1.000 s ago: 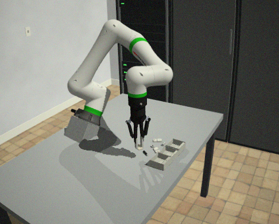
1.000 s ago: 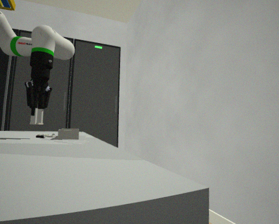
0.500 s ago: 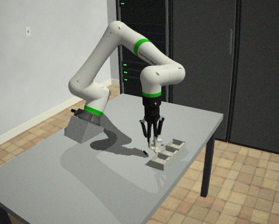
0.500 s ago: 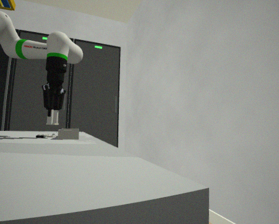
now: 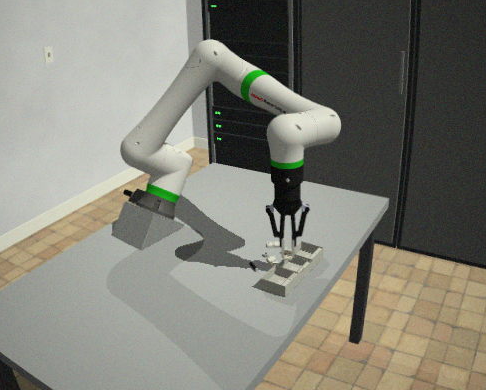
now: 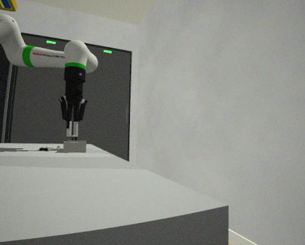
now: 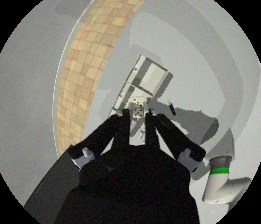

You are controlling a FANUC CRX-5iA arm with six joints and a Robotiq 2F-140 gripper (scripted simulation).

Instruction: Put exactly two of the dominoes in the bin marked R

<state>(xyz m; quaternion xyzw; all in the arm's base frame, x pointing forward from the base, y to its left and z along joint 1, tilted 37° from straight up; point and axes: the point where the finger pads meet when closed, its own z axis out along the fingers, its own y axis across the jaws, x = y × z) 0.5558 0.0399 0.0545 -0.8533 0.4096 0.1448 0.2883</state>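
My gripper [image 5: 289,253] [image 6: 72,136] [image 7: 138,107] is shut on a pale domino with dark pips [image 5: 287,256] [image 7: 138,109]. It points down and holds the domino above the row of three joined pale bins [image 5: 270,287] [image 6: 74,147] [image 7: 154,76], around the middle of the row. The end compartment nearest the top camera shows bare inside. The fingers and domino hide part of the middle and far compartments. The bins stand flat on the table. No letter on the bins can be read, so I cannot tell which is R.
Several small pale pieces [image 5: 271,259] lie close beside the bins on the robot-base side, and another pale piece [image 5: 272,244] lies behind them. A small black object [image 5: 253,265] [image 6: 43,149] [image 7: 172,108] lies nearby. The table edge runs along the bins' other side.
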